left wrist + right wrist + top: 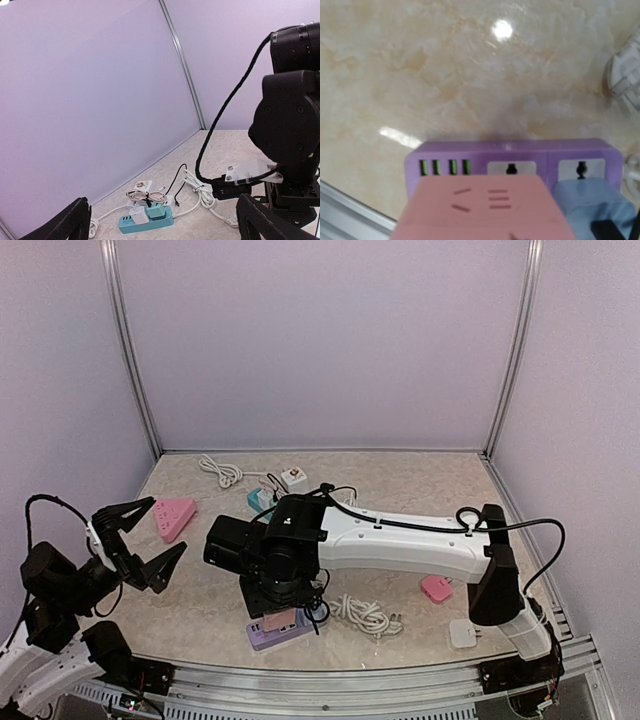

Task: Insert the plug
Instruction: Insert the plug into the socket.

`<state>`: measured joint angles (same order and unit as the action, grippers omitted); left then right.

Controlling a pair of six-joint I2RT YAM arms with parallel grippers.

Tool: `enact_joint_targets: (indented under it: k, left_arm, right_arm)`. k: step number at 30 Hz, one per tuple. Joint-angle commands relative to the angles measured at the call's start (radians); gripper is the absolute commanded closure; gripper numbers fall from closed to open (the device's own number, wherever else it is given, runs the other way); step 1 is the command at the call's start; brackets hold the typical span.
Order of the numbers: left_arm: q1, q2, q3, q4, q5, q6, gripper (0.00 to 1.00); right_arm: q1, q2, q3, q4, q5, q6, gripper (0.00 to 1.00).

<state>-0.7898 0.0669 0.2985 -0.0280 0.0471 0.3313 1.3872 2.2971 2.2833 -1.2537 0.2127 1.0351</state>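
White arm links [400, 540], black joints [493, 590], black cables [229, 101].

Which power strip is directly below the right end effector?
The purple strip, at the front; the teal strip sits farther back and the pink strip to the left.

No legible text anywhere — pink plug [475, 207] bears only socket slots.

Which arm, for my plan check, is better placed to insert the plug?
Right: the right arm is over the purple power strip, pink plug at it; the left gripper is open, far aside.
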Motion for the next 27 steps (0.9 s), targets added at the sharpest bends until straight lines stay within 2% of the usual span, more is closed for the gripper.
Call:
enact_joint_targets:
  k: [1, 11, 21, 27]
  left_arm:
    - [0.049, -0.032, 0.019, -0.064, 0.004, -0.132, 0.01]
    - [0.073, -0.032, 0.008, -0.053, 0.014, -0.111, 0.01]
    - [0.073, -0.021, 0.004, -0.049, 0.013, -0.098, 0.01]
    - [0.073, -0.014, 0.004, -0.052, 0.013, -0.094, 0.01]
  right_arm:
    - [0.017, 0.048, 0.038, -0.088, 0.022, 0.025, 1.00]
    - [0.007, 0.074, 0.007, -0.042, 0.040, 0.019, 1.00]
    - [-0.001, 0.084, -0.013, -0.106, 0.080, 0.020, 1.00]
    - [-0.001, 0.105, -0.031, -0.079, 0.032, -0.009, 1.00]
